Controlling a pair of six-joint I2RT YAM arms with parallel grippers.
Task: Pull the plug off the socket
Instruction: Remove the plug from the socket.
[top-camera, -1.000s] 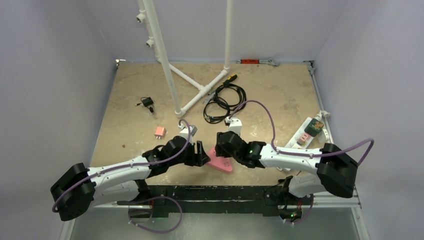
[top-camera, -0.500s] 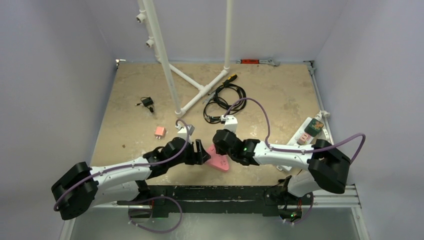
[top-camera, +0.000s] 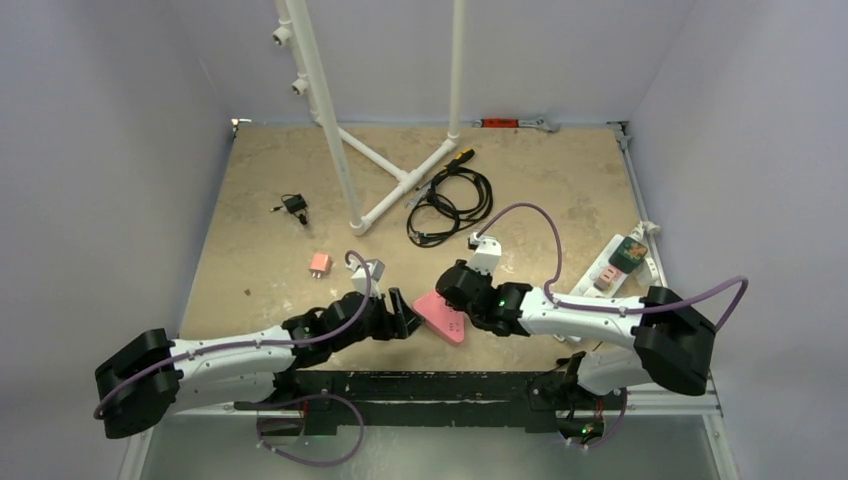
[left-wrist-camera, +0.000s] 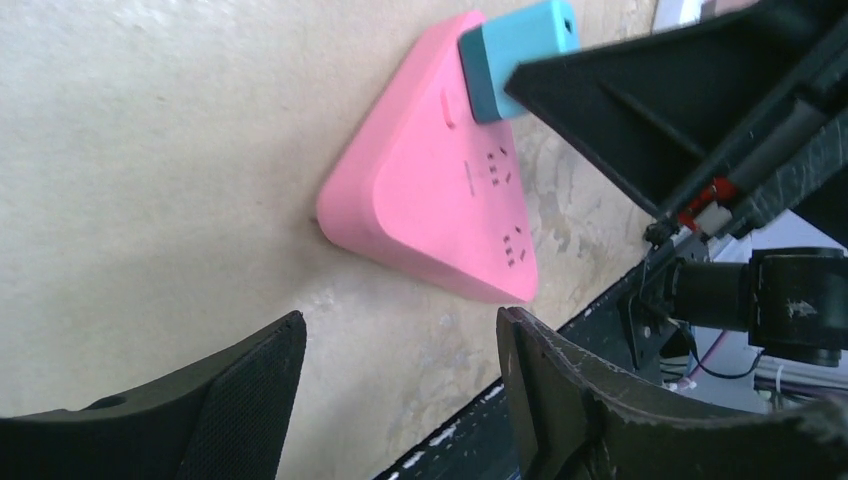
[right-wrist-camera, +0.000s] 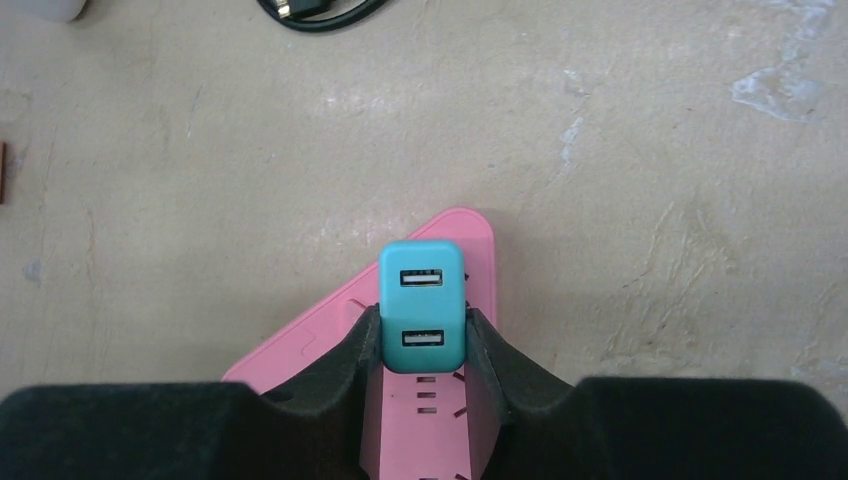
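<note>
Grasp step done: right gripper (right-wrist-camera: 422, 338) pinches the teal plug (right-wrist-camera: 421, 285) by its sides, plug seated in the pink socket (left-wrist-camera: 430, 200), which lies flat on the table (right-wrist-camera: 200, 150) near the front edge between both arms. Left gripper (left-wrist-camera: 400, 345) is spread, just beside the socket, not touching it. Next probably needs the left to pin the socket while the right pulls straight out, otherwise the socket likely lifts along.
</note>
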